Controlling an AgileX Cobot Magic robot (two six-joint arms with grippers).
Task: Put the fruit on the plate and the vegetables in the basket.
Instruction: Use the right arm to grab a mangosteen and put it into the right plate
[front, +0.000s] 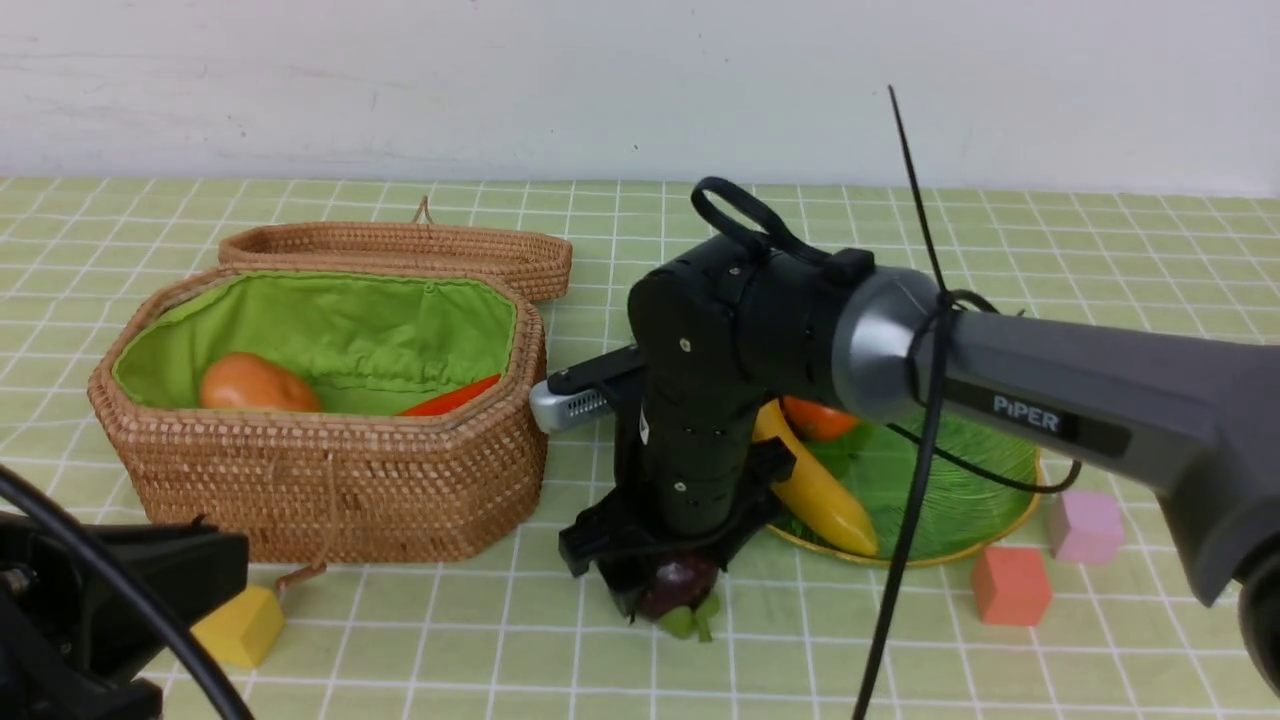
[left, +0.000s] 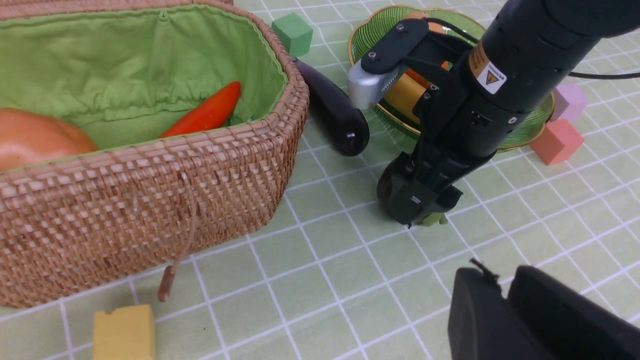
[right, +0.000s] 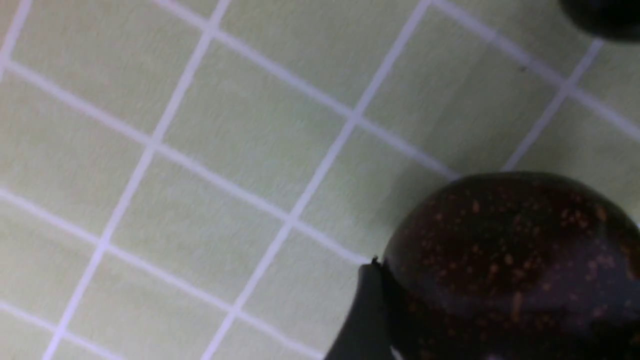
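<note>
The round dark purple mangosteen (front: 682, 585) sits on the cloth in front of the green plate (front: 985, 500). My right gripper (front: 668, 580) is down over it and shut on it; in the right wrist view one finger (right: 364, 315) presses the mangosteen's (right: 510, 260) side. The banana (front: 815, 485) and the orange mango (front: 815, 415) lie on the plate. The potato (front: 255, 385) and the red chili (front: 450, 397) lie in the basket (front: 330, 470). The eggplant (left: 332, 112) lies on the cloth between basket and plate. My left gripper (left: 502, 280) is shut and empty, high in front of the basket.
The basket lid (front: 400, 245) hangs open behind the basket. Small cubes lie about: yellow (front: 240, 625) in front of the basket, red (front: 1010, 585) and pink (front: 1085, 525) by the plate, green (left: 292, 32) behind the eggplant. A black cable tie (front: 915, 330) sticks off my right arm.
</note>
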